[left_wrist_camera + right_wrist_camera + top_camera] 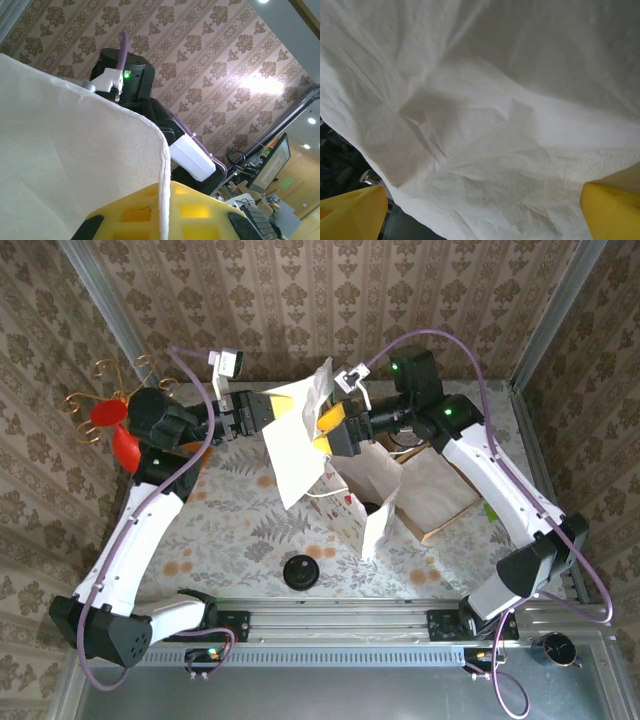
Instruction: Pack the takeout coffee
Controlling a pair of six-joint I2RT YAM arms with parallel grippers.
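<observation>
The left pincer [266, 411] pinches the crinkled white paper napkin [291, 456] at its thin edge; the yellow right pincer [323, 432] stands spread.

Bright, even light; glare washes the wallpaper [260, 86], and the close white napkin [485, 125] looks soft.

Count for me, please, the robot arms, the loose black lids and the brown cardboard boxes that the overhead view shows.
Robot arms: 2, the left arm and the right arm
Loose black lids: 1
Brown cardboard boxes: 1
Total: 4
</observation>
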